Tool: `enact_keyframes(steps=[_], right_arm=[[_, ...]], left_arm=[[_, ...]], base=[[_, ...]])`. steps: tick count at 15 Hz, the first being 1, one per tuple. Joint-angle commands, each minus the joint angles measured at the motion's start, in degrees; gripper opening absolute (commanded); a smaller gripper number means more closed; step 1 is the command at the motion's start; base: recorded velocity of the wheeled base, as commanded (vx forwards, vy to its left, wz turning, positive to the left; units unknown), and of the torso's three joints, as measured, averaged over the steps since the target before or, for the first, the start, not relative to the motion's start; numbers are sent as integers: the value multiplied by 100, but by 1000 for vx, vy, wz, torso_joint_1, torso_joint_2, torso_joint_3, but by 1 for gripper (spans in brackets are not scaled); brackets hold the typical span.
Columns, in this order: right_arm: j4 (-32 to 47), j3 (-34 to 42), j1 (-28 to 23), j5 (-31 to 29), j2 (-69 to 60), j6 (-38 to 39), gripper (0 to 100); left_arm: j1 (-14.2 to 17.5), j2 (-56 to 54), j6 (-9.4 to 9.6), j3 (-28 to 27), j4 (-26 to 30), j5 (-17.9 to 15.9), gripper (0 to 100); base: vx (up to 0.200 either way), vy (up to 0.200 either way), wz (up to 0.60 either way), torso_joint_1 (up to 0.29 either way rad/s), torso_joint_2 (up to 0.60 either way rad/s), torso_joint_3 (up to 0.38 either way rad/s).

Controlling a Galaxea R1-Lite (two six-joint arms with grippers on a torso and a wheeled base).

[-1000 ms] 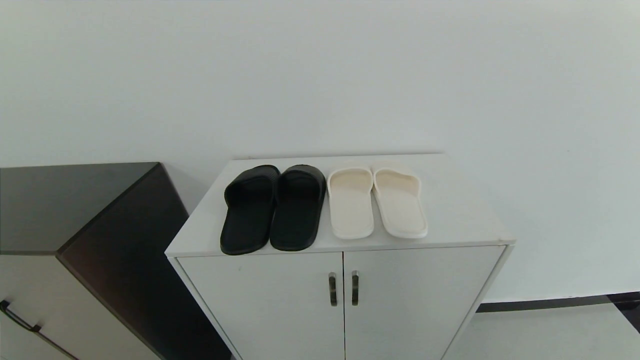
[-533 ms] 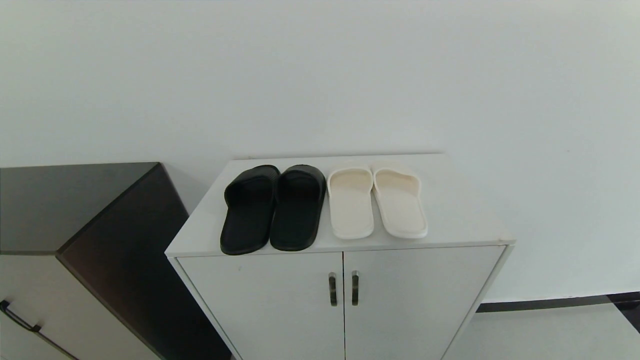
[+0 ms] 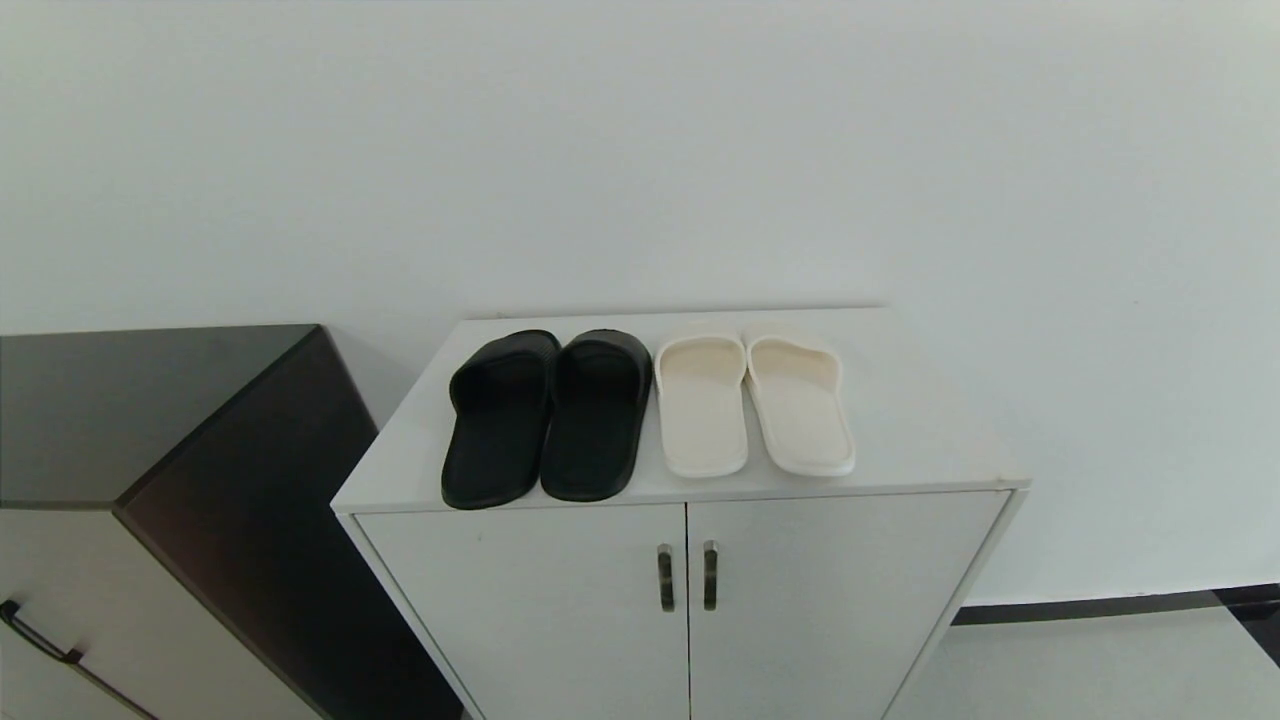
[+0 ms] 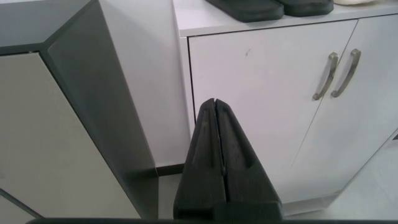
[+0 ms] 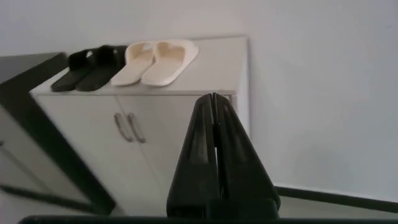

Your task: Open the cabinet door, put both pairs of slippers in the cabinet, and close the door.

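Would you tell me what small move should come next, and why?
Probably open the right gripper and bring it to the right door handle: the cabinet doors are shut, the black slippers and white slippers lie on top, and that gripper is shut.

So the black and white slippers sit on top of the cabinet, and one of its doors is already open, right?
Not quite: both doors are shut, their handles side by side, as the head view shows. The black slippers and white slippers do sit on top of the cabinet.
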Motion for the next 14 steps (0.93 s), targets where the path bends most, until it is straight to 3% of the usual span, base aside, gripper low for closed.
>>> enact_keyframes(steps=[1,3,8,12,14], right_arm=[[-1051,13,390,445,2273,0,0],[-1648,-13,662,339,2888,8,0],[-2167,-919,3941,-2148,4444,615,0],[-2396,-1833,4705,-2851,5788,694,0],[-2404,-2386,4776,-3378,6465,694,0]], left_arm=[[1,-1,4,0,-1,0,0],[1,-1,-5,0,-1,0,0],[1,-1,4,0,-1,0,0],[1,-1,4,0,-1,0,0],[1,-1,4,0,-1,0,0]], base=[[0,0,0,0,0,0],[0,0,0,0,0,0],[0,0,0,0,0,0],[0,0,0,0,0,0],[0,0,0,0,0,0]])
